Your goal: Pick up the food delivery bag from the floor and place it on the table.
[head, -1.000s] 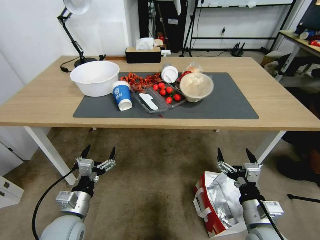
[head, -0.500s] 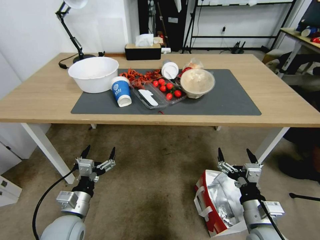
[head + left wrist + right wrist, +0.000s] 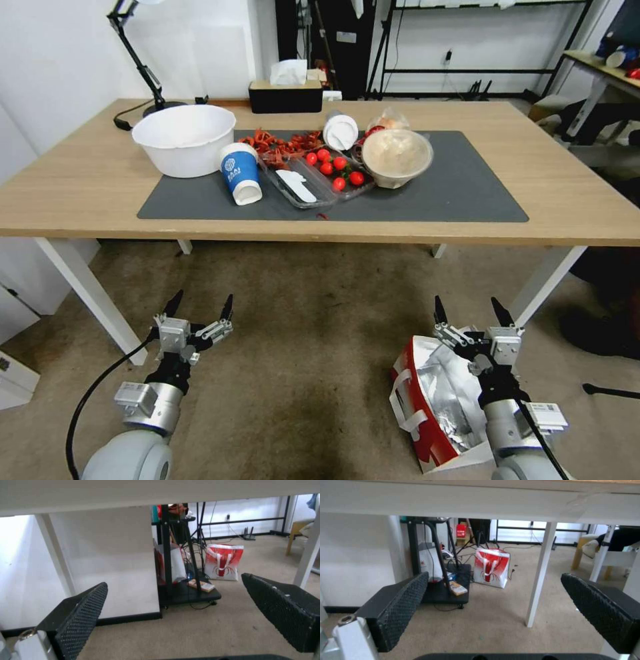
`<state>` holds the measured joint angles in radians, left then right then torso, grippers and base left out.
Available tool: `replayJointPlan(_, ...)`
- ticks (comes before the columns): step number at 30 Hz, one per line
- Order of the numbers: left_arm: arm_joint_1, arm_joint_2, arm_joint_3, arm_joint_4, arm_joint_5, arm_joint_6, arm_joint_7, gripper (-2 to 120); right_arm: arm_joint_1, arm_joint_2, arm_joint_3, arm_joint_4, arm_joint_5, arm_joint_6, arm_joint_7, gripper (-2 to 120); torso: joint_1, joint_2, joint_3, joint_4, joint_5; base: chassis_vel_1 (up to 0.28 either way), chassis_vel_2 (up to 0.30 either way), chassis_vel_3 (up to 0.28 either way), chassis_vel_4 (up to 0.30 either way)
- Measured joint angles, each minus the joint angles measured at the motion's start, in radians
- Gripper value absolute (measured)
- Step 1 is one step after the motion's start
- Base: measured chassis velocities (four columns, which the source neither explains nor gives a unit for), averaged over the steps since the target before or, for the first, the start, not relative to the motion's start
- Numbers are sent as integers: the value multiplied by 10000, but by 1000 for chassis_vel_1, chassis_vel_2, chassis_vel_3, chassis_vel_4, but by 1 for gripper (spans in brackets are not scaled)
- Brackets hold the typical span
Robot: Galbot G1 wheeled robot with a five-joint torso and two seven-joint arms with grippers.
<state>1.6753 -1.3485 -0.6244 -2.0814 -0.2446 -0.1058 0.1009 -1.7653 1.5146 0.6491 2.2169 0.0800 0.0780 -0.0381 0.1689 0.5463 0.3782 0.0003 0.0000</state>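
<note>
On the floor [image 3: 307, 373] at my near right, the bag [image 3: 437, 407] stands open-mouthed, its foil lining showing and its white straps hanging down its red left side. It is not yet lifted, so I judge the task is at its very start: the approach before the grasp. My right pincer [image 3: 470, 320] hangs just above the bag's far rim, fingers spread apart and holding nothing. My left pincer [image 3: 195, 312] hangs over bare floor at the near left, also spread apart and empty.

The next move, as I judge it, calls for lowering the right pincer onto a strap or the rim and closing there; the thin walls may crumple, so a strap looks the safer hold. I cannot tell whether anything lies in the bag beyond the foil.

The counter [image 3: 547, 180] ahead carries a dark mat [image 3: 460, 193]. On it, far left, sits a white bowl [image 3: 183, 137], seemingly empty. Right of it a blue cup [image 3: 240, 175] lies tipped, then a clear tray [image 3: 313, 183] with red tomatoes [image 3: 337, 168], then a lidded bowl [image 3: 397, 157]. The mat's right part is free for the bag.
</note>
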Motion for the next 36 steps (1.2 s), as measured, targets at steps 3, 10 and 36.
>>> replayJointPlan(3,13,5,26,-10,-6,15,23,100,21,-1,24,17,38,-35,0,100,-39,-96,-60,0,0,0,0,0,0)
replayJointPlan(10,62,89,-85,-145,-108,48,156,100,77,34,0,-128,119,-39,-46,100,-145,-366,-222,0,1,0,0,0,0)
replayJointPlan(36,-28,-128,42,-120,97,1,304,100,49,44,223,81,181,26,-105,100,-526,-1466,-941,0,-1,0,0,0,0)
